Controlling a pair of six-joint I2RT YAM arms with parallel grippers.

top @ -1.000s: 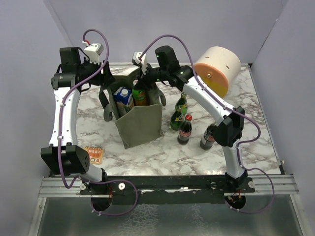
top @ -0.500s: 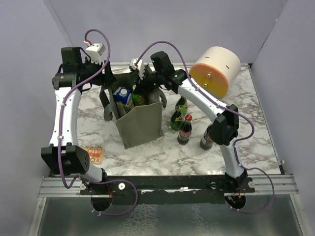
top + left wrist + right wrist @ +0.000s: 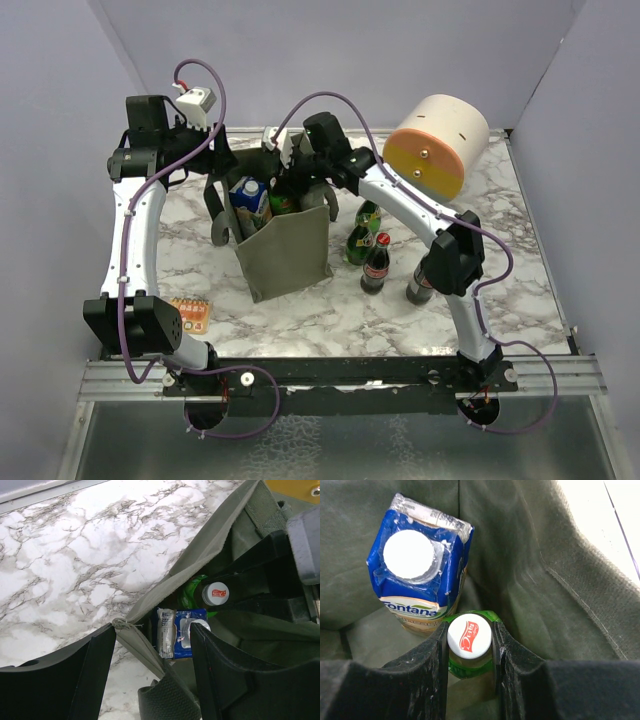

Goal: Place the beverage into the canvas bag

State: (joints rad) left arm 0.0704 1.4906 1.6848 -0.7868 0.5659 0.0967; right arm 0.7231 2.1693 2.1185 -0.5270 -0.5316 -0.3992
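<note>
Lower sinks right gripper (image 3: 469, 641) into canvas bag (image 3: 530, 575).
Green bottle (image 3: 469, 636) pinched upright beneath it; left gripper (image 3: 150, 647) spread, maybe astride the rim.

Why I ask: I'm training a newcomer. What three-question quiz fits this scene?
1. True or false: the right gripper is shut on the bottle inside the bag.
2. What stands beside the bottle? A carton; B can; C mug.
3. Fill in: the left gripper straddles the bag's ___.
Key: 1 true; 2 A; 3 rim.
</note>
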